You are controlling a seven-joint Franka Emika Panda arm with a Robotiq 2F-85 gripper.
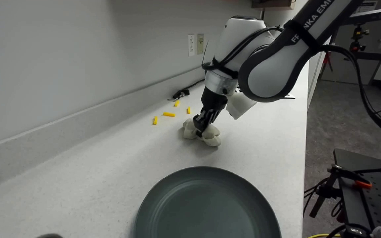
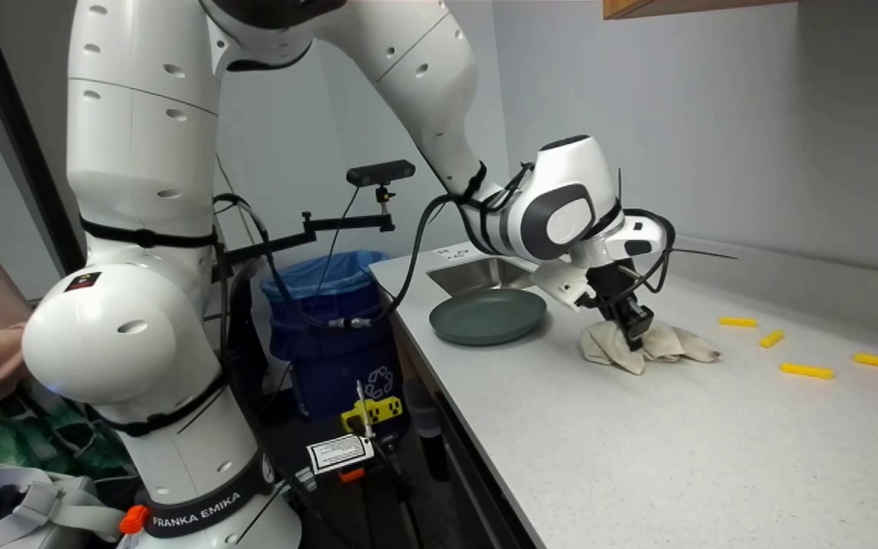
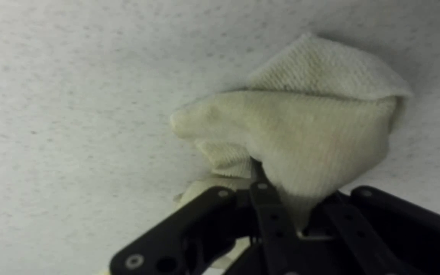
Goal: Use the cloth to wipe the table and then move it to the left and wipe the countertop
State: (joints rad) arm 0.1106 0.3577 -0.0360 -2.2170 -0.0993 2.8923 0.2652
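A crumpled cream cloth lies bunched on the white speckled countertop. It also shows in an exterior view and fills the middle of the wrist view. My gripper points down into the middle of the cloth, low at the counter surface. In the wrist view, a fold of cloth rises between the two black fingers of the gripper, which are shut on it. The fingertips are partly hidden by the cloth. Cloth spreads out on both sides of the fingers and rests on the counter.
Several yellow sticks lie near the cloth, towards the wall; they also show in an exterior view. A dark green plate stands beside a metal sink. A black item with a cable lies by the wall.
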